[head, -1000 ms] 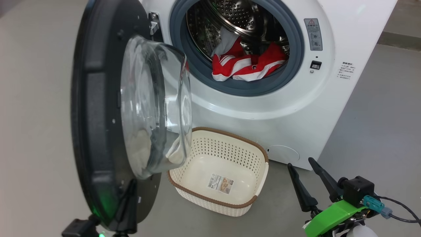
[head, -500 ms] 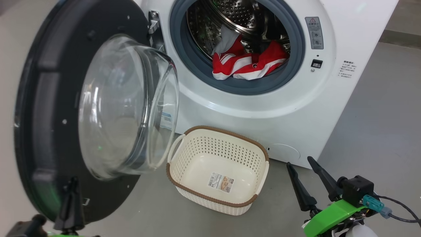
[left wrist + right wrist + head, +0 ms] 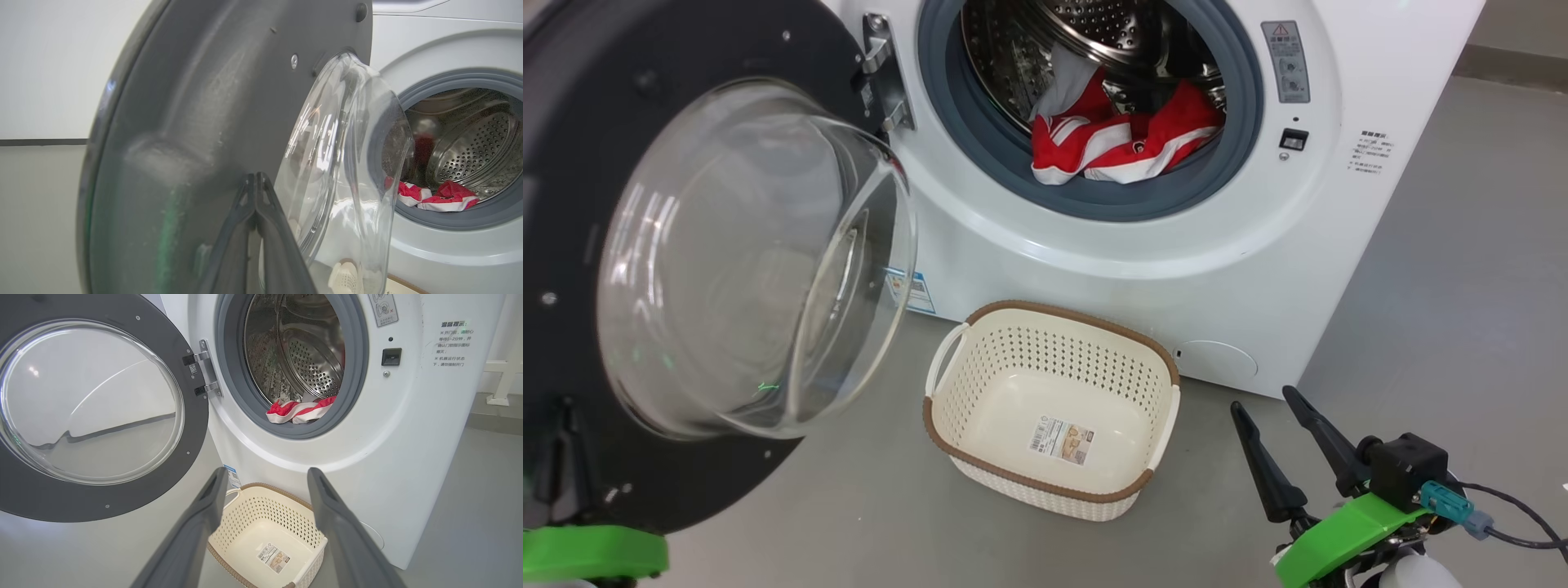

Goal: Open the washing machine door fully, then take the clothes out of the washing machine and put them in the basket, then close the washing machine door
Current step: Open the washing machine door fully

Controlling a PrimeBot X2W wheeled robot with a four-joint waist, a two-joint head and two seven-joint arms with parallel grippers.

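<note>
Grey floor; sticker in basket, Chinese notices on washing machine.

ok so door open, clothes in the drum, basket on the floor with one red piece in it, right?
No. The basket is empty apart from a sticker on its bottom, as the head view shows. The rest holds: the door is open and the clothes lie in the drum.
</note>
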